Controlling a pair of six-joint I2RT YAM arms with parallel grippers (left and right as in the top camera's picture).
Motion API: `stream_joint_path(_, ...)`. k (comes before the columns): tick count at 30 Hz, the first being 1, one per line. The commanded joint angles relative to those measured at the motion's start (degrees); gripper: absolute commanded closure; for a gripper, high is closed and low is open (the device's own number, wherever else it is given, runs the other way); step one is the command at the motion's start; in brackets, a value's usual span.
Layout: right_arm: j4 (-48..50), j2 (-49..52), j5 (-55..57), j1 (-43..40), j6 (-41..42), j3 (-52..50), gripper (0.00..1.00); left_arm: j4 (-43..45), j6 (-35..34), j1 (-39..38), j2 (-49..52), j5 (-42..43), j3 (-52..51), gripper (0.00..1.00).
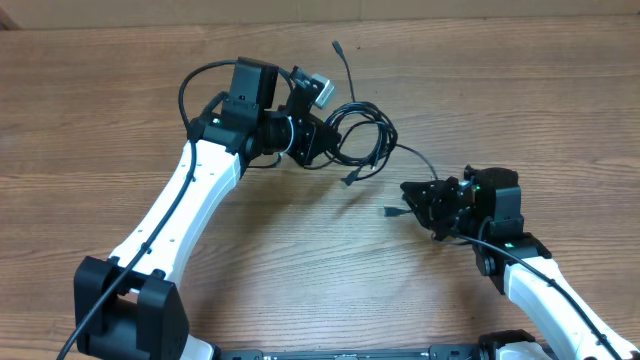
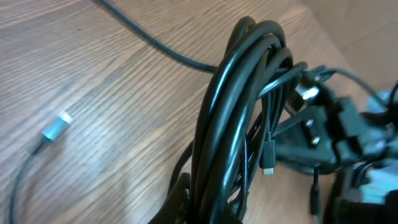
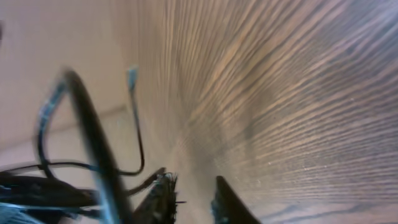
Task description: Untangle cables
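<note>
Cables (image 1: 362, 138), black and looped together, are at the middle back of the surface (image 1: 90, 110), clamped in the closed left gripper (image 1: 325, 135). One strand (image 1: 415, 155) runs from them to the right, toward the right gripper (image 3: 191, 186), whose jaws stand a little apart with nothing between them.

No writing can be read in any view. The cables (image 2: 230, 112) and the table (image 1: 100, 100) show no legible label or number.
</note>
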Motion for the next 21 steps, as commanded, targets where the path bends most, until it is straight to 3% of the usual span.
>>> stream_joint_path(1,0.2,-0.9,-3.4,0.3,-7.2,0.3,0.74,2.2,-8.0,0.0,-1.4,4.7,1.3,0.96)
stream_joint_path(9,0.2,-0.9,-3.4,0.3,-9.2,0.3,0.34,4.7,-10.9,0.0,-1.4,3.6,1.2,0.96)
stream_joint_path(13,0.2,-0.9,-3.6,0.3,-10.0,0.3,0.20,2.9,-12.1,0.0,-1.4,-3.3,1.2,0.96)
stream_joint_path(14,0.2,-0.9,-3.6,0.3,-10.0,0.3,0.19,2.7,-14.0,0.1,-1.4,-5.5,1.2,0.96)
stream_joint_path(16,-0.4,-0.9,-3.6,0.3,-10.0,0.3,0.19,3.7,-26.8,1.0,-1.4,-9.4,1.2,0.96)
stream_joint_path(21,-4.5,-0.9,-3.3,0.3,-10.1,0.3,0.19,10.9,-41.9,5.1,-1.4,-2.8,1.2,0.96)
